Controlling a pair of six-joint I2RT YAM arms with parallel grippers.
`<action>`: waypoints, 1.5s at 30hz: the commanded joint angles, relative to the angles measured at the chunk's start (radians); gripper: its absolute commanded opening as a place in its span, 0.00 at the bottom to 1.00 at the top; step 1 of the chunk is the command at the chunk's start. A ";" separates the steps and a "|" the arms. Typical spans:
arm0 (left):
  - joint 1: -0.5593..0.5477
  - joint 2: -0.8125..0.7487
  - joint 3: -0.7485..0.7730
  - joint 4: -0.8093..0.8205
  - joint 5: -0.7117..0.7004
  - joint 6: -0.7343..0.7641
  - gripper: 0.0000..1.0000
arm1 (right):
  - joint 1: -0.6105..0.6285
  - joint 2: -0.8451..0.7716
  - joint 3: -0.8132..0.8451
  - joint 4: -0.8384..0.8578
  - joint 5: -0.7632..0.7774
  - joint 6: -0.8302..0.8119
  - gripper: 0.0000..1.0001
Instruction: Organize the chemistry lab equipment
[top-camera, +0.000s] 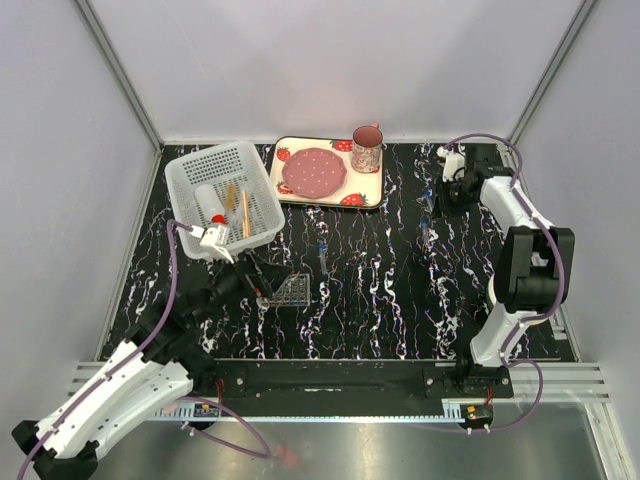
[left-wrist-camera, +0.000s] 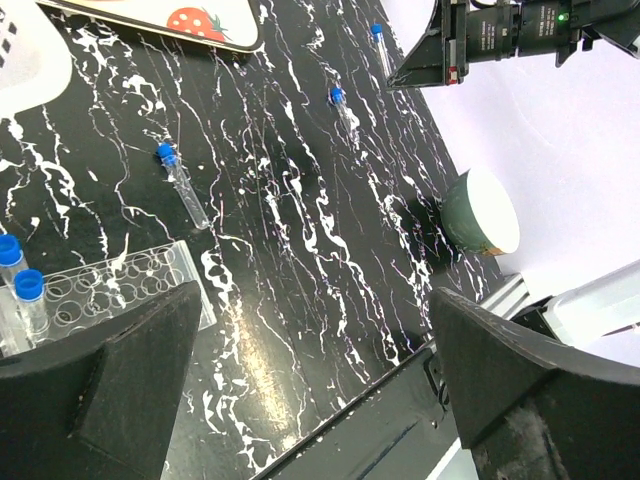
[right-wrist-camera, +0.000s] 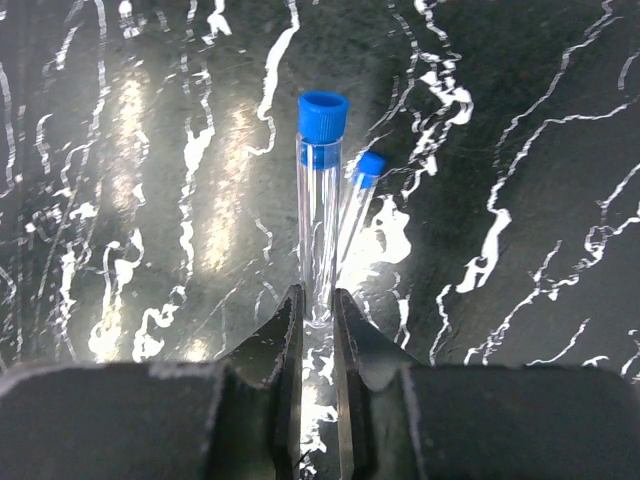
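My right gripper (right-wrist-camera: 318, 310) is shut on the bottom end of a clear blue-capped tube (right-wrist-camera: 322, 200). A second blue-capped tube (right-wrist-camera: 358, 195) lies on the table just behind it. In the top view this gripper (top-camera: 437, 195) is at the far right of the table. My left gripper (left-wrist-camera: 315, 385) is wide open and empty, over the clear grid rack (left-wrist-camera: 120, 285), which holds two blue-capped tubes (left-wrist-camera: 28, 295). Two loose tubes (left-wrist-camera: 182, 185) lie beyond it. The rack (top-camera: 292, 290) is near the table's front left. The red-capped bottle (top-camera: 213, 215) and wooden sticks (top-camera: 245, 212) lie in the white basket (top-camera: 190, 170).
The strawberry tray (top-camera: 370, 190) with a pink plate (top-camera: 314, 172) and a mug (top-camera: 367, 148) stands at the back middle. A round dark thing with a cream face (left-wrist-camera: 482, 208) sits near the table's right edge. White walls close in on both sides.
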 joint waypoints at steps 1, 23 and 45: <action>0.006 0.035 0.060 0.108 0.064 -0.017 0.99 | 0.005 -0.094 -0.045 0.034 -0.126 -0.007 0.05; 0.004 0.299 0.113 0.291 0.251 -0.054 0.99 | 0.169 -0.304 -0.301 0.065 -0.382 -0.105 0.05; -0.037 0.481 0.172 0.380 0.293 -0.035 0.99 | 0.193 -0.322 -0.335 0.045 -0.481 -0.134 0.05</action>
